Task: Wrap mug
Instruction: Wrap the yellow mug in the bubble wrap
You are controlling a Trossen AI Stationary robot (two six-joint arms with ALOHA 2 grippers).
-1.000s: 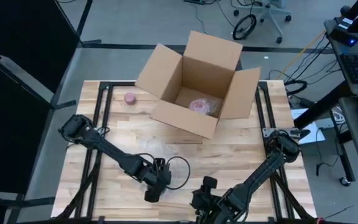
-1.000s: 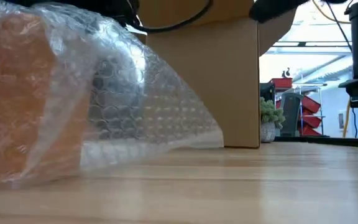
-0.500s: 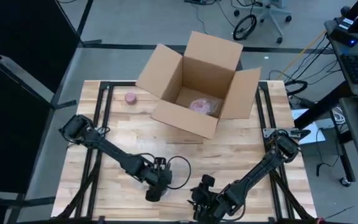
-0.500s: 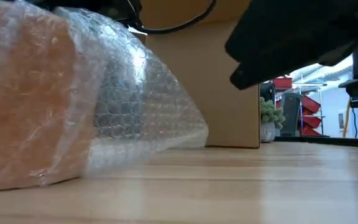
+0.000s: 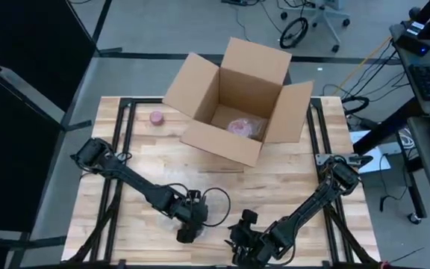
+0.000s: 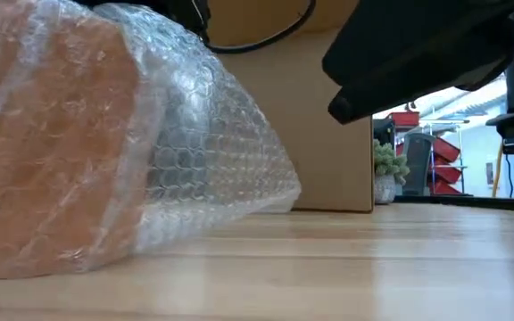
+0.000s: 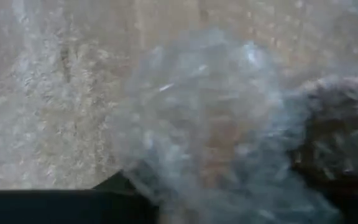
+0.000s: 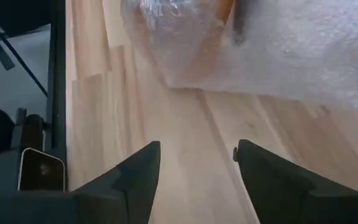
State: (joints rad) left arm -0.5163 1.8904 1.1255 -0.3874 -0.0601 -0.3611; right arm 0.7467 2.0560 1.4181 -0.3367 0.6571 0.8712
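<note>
My left gripper (image 5: 186, 233) is pressing down over an orange mug (image 6: 43, 143) bundled in bubble wrap (image 6: 212, 152) near the table's (image 5: 290, 179) front edge; I cannot tell whether its jaws are clenched. Just right of it, my right gripper (image 8: 194, 165) is hovering low with jaws spread and empty, the bundle just ahead of them. Beyond both, an open cardboard box (image 5: 234, 101) is standing.
</note>
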